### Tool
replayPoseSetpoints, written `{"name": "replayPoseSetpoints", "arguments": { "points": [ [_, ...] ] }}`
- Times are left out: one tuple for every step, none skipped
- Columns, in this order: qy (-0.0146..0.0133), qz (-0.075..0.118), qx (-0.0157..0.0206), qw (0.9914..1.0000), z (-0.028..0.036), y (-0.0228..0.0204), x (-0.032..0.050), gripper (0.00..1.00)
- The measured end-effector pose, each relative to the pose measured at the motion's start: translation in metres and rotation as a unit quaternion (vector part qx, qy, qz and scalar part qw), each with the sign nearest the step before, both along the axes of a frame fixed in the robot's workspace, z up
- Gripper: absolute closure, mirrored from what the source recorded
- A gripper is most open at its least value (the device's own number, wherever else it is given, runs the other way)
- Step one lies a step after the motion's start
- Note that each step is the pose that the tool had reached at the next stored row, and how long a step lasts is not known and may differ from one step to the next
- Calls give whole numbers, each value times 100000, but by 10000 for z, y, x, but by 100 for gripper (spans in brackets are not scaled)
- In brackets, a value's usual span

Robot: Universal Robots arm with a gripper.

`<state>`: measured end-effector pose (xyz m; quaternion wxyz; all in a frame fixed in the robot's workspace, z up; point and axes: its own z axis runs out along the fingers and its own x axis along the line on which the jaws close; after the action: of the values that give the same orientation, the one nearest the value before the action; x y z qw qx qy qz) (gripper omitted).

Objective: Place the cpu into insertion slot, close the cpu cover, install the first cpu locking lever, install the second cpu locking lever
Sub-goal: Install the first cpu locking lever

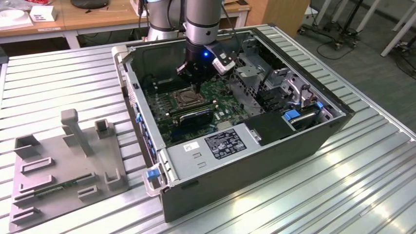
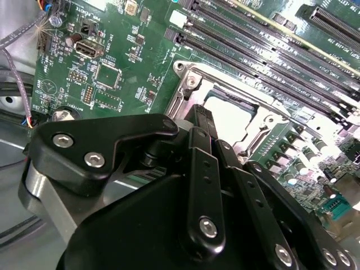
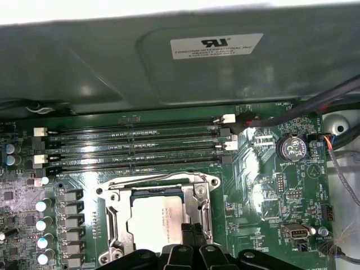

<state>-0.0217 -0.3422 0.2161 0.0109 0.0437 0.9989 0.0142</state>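
The cpu (image 3: 152, 216) lies flat in the insertion slot (image 1: 186, 99) on the green board inside the open computer case. Its pale metal top (image 2: 230, 115) shows through the cut-out of the cpu cover (image 3: 201, 199), which lies down over it as a silvery frame (image 2: 183, 98). My gripper (image 3: 194, 228) hangs just above one side of the socket, at the edge of the cover. Its black fingers are shut together with nothing seen between them. In the exterior view the gripper (image 1: 193, 87) points down into the case right over the socket. I cannot make out the locking levers clearly.
Long black memory slots (image 3: 135, 149) run beside the socket, with the case wall (image 3: 169, 73) beyond them. A coin battery (image 3: 291, 148) and cables (image 3: 337, 95) sit to one side. A metal drive cage (image 1: 260, 73) is at the exterior view's right, and a grey fixture (image 1: 65, 161) lies on the table.
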Motion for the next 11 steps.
{"name": "replayPoseSetpoints", "arguments": {
  "points": [
    [0,-5,-4,100000,0,0,-5,89],
    [1,1,-5,100000,0,0,-11,89],
    [1,2,-4,100000,0,0,-17,89],
    [1,4,-4,100000,0,0,-23,89],
    [2,3,0,100000,0,0,-27,89],
    [3,7,-5,100000,0,0,-28,89],
    [0,14,-1,100000,0,0,-28,89],
    [2,9,-2,100000,0,0,-29,89],
    [1,7,-1,100000,0,0,-30,89],
    [2,8,-2,100000,0,0,-30,89],
    [2,6,-1,100000,0,0,-31,89]
  ]
}}
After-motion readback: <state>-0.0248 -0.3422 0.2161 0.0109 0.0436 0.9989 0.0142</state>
